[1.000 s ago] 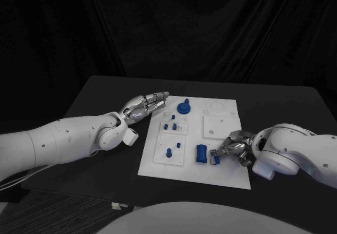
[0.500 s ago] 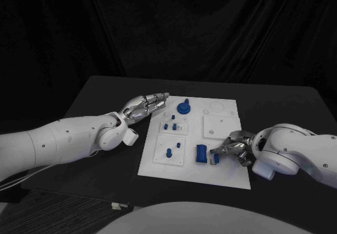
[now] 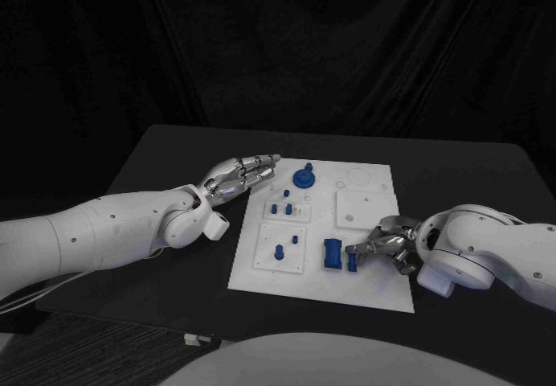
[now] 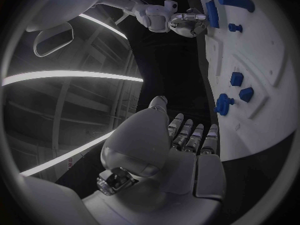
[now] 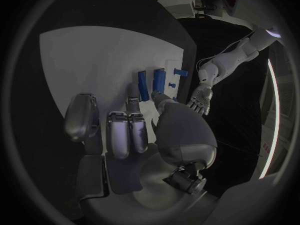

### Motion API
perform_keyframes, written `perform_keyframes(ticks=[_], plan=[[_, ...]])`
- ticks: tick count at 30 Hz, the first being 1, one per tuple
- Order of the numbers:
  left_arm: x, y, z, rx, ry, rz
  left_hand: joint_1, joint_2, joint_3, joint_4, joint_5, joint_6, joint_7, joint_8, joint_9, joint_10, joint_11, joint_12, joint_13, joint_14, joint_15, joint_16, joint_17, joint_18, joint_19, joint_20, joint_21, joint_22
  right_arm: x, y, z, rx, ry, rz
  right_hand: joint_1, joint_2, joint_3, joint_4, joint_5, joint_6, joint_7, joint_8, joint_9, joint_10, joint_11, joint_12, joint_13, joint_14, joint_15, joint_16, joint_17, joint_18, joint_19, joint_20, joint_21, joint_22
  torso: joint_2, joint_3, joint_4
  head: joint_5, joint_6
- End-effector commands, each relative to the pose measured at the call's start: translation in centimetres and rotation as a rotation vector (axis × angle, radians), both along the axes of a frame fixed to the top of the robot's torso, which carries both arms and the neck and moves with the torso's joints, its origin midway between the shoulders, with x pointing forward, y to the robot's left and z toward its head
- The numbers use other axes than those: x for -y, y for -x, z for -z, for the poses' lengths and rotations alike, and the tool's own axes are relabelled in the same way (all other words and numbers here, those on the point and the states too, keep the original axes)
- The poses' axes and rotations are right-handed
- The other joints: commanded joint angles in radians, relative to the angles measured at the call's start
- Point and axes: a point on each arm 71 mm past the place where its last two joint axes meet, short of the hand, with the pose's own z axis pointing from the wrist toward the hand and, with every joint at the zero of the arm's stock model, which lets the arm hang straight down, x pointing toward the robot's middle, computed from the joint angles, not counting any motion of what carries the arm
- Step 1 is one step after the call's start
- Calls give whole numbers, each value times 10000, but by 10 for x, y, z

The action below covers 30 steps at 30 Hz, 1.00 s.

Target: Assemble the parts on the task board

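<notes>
A white task board (image 3: 319, 277) is seen on a black desk (image 3: 173, 153). Blue parts (image 3: 333, 254) are set on it, and the arms (image 3: 81, 233) are white with silver hands (image 3: 239, 174)

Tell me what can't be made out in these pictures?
- Head view: the right robot hand covers its fingertips, so whether it grips the small blue piece is unclear.
- Right wrist view: fingers hide that piece's lower end.
- Head view: the holes in the task board are too small to read.
</notes>
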Motion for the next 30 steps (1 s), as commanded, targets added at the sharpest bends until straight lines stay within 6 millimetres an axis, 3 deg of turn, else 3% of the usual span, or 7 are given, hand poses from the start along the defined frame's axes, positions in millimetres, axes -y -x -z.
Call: perform_keyframes(ticks=[1,12,17,22,24,26,30], plan=[[2,2,-9,996,947,155,96,29,72,-3,71,28,76,40,11,10,-72,33,16,-11,73,48,16,-86,13,71,47,14,1,1,1,13,280,-88,-122,-73,-151,87,47,66,-35,86,70,1045,-94,25,2632,889,-78,-59,1873,70,-13,-76,-53,1496,0,1,-1,9,-1],[1,2,-8,933,928,176,115,30,96,-16,94,65,98,48,15,10,-76,30,16,-7,75,56,17,-87,20,74,53,25,2,1,0,140,285,7,-226,66,-532,456,-101,156,-169,624,656,1045,-205,25,2632,887,-170,-66,1858,77,-10,-151,-113,1488,3,2,3,14,-1],[1,2,-8,949,937,166,140,29,137,-30,112,127,111,60,21,43,-50,107,28,22,75,103,27,-83,43,78,71,60,6,1,-3,496,-8,226,-725,481,-850,1219,-13,-59,-224,1125,1267,1045,-260,25,2632,908,-217,-29,1954,64,29,-203,-62,1510,5,2,1,46,-1],[-1,2,-9,999,941,124,154,13,181,-31,117,221,115,77,30,103,14,220,44,75,62,175,42,-72,70,78,90,88,12,2,-13,1214,-675,403,-1896,1079,-1543,1274,356,-36,-308,1465,1709,1045,-326,25,2632,931,-269,18,2066,43,81,-266,76,1550,4,1,-2,51,-1],[-1,2,-9,1012,941,110,155,8,189,-29,120,251,121,84,34,118,21,249,48,84,58,187,44,-69,75,77,93,94,14,3,-18,1498,-922,468,-2086,1204,-1713,1274,434,-46,-305,1464,1741,1045,-335,25,2632,933,-281,23,2078,36,86,-266,95,1554,5,1,0,40,-1],[-1,2,-9,1024,940,99,158,-1,205,-25,126,295,133,94,38,145,41,294,53,101,47,207,47,-63,81,76,98,99,16,3,-22,1814,-1188,549,-2506,1509,-2100,1280,173,-252,-217,1130,1578,1045,-283,25,2632,939,-237,36,2108,23,99,-248,148,1567,6,1,1,28,-1],[-2,2,-9,1038,944,90,159,-3,212,-23,129,320,142,99,40,155,46,310,55,105,42,213,48,-61,83,75,99,99,18,5,-27,2208,-1546,597,-2718,1923,-2870,1252,-353,-878,165,-272,499,1045,91,25,2632,943,71,48,2128,12,96,-29,196,1572,3,3,2,14,-1]])
